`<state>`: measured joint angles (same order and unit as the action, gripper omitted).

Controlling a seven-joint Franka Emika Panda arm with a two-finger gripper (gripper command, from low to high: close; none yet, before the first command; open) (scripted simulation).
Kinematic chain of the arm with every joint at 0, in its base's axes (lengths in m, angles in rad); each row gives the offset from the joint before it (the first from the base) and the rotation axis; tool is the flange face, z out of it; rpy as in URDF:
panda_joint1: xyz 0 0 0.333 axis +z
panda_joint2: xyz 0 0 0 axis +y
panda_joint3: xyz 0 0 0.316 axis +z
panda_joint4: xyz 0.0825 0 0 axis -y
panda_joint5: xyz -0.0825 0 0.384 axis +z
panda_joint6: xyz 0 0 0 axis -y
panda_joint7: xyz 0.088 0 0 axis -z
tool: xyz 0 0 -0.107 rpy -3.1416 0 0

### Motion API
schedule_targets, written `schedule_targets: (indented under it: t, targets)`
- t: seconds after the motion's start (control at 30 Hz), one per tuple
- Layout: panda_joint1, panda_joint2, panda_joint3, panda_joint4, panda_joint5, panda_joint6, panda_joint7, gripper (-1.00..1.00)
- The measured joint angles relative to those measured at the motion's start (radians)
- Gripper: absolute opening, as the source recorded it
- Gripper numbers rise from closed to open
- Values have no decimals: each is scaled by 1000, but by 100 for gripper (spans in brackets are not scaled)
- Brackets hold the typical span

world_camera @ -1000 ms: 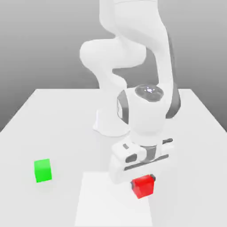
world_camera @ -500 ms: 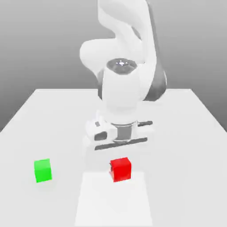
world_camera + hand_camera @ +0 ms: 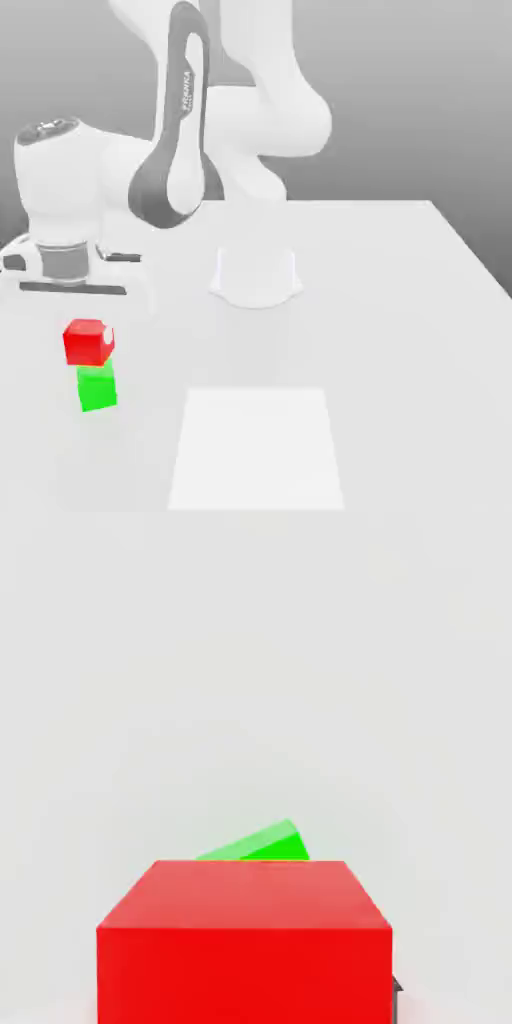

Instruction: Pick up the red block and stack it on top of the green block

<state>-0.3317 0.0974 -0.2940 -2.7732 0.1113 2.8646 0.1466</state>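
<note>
Red block (image 3: 88, 343) directly beneath the gripper (image 3: 86, 322), held clear of the table (image 3: 400, 330), green block (image 3: 97, 388) resting on the table just below the red block, white mat (image 3: 255, 450) lower and toward the exterior view's right of the gripper, arm base (image 3: 256, 275) behind and to that same side.

The small matte bright red cube (image 3: 88, 342) hangs directly above, at twelve o'clock of, the small matte bright green cube (image 3: 97, 388). The green one sits flat on the table (whether they touch is unclear).

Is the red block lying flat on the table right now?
No, the red block hangs in the air under the tool, just above the green block on the table.
</note>
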Motion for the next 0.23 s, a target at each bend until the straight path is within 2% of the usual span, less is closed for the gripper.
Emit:
schedule_targets:
  t: [0.23]
  targets:
    - [-4, 6, 4, 0, 5, 6, -4, 100]
